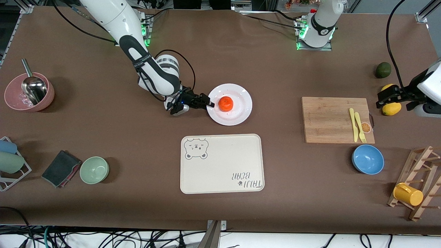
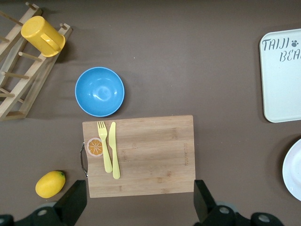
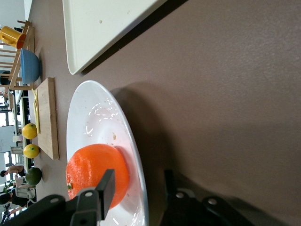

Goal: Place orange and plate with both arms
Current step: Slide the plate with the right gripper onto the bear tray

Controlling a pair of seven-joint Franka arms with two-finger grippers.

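The orange [image 1: 226, 103] lies in the well of the white plate [image 1: 237, 119], which sits mid-table, farther from the front camera than the bear-print tray. My right gripper [image 1: 208, 103] is low at the plate's rim on the right arm's side. In the right wrist view its jaws [image 3: 138, 181] are open and straddle the rim of the plate [image 3: 94, 117], one finger [image 3: 106, 186] over the well next to the orange [image 3: 91, 169]. My left gripper [image 1: 388, 97] hangs open and empty over the table by the lemons. Its wrist view [image 2: 138, 202] shows a sliver of the plate [image 2: 294, 174].
The cream bear-print tray [image 1: 220, 163] lies just nearer the camera than the plate. A cutting board [image 1: 336, 119] with a yellow fork and knife, a blue bowl [image 1: 368, 159], two lemons [image 1: 391, 108], an avocado and a mug rack are at the left arm's end. A pink bowl [image 1: 20, 100], a green bowl and a cloth are at the right arm's end.
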